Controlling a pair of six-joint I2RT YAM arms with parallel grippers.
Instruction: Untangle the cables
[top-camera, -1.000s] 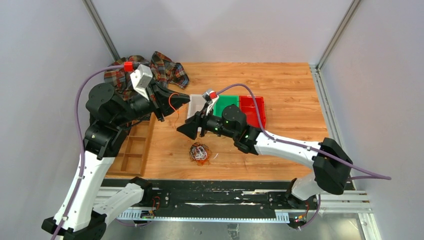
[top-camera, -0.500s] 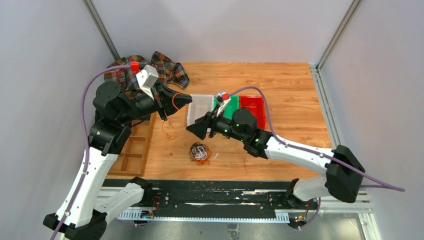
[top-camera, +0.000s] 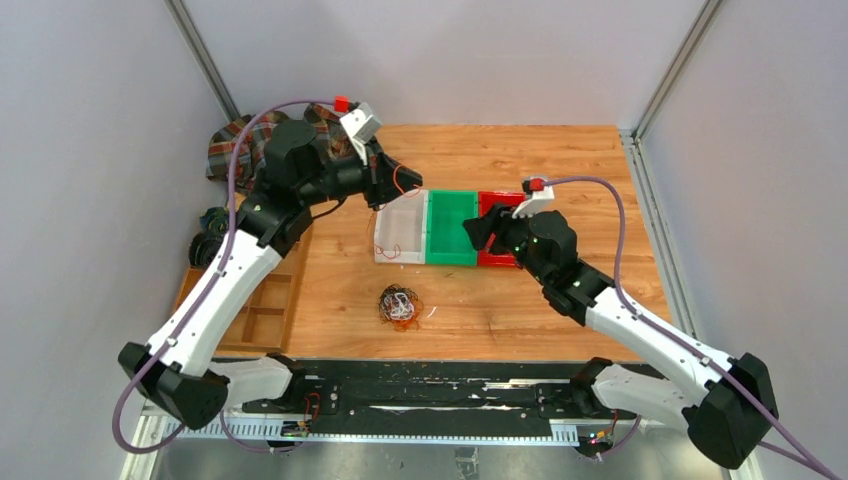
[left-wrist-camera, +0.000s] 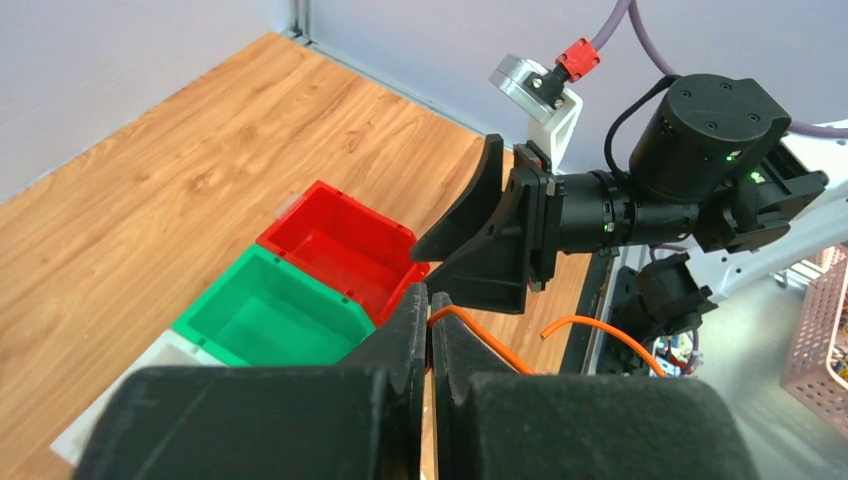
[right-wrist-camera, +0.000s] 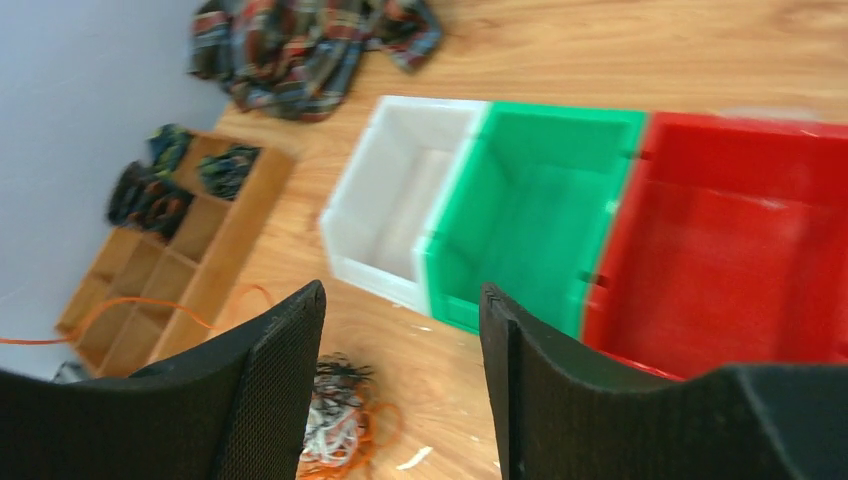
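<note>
Left jaws clamped on one thin orange wire (left-wrist-camera: 455, 314), held up near the white plastic bin (right-wrist-camera: 400, 200), my right jaws apart, tangled bundle of black, orange and white cables (top-camera: 400, 305) on the wooden desk (top-camera: 560, 170).

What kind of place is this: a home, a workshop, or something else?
Most likely a robot test cell in a laboratory: a wooden table closed in by grey walls, two robot arms bolted to a rail at its near edge, and coloured bins near a tangle of cables.

White bin (top-camera: 398, 230), green bin (top-camera: 451, 226), red bin (top-camera: 504, 204) sit touching in a row. Plaid cloth's (top-camera: 226, 152) bunched beyond the wooden tray (top-camera: 266, 305).
</note>
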